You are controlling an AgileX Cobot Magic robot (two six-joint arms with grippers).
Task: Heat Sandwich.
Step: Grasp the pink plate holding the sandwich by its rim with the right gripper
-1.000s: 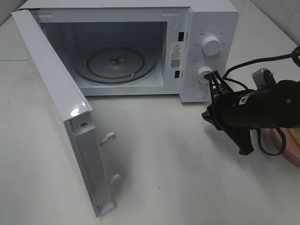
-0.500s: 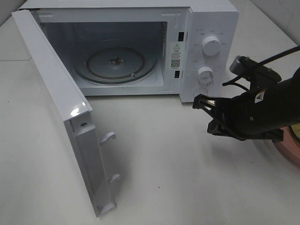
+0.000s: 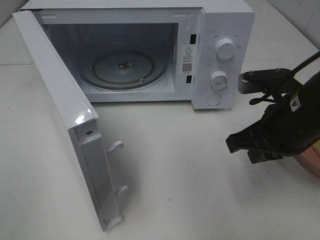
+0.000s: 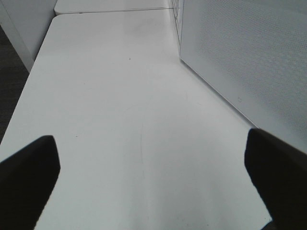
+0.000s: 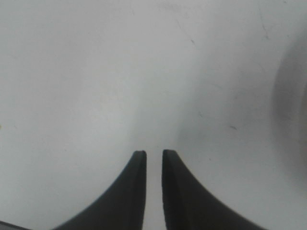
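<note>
The sandwich is out of view in every frame. My right gripper hovers low over the white table in front of the microwave's control panel. In the right wrist view this gripper shows a narrow gap between its black fingers, with nothing in it. Only a sliver of the pink plate shows at the right edge, behind the right arm. My left gripper stands wide open over bare table beside the microwave door; it does not show in the exterior view.
The white microwave stands at the back with its door swung wide open to the left. Its glass turntable is bare. Two dials sit on the panel. A cable runs behind the right arm.
The right arm has swung away from the lower dial, down and to the right, turning its fingers toward the table. Its fingers have parted slightly. The left gripper is unchanged.
</note>
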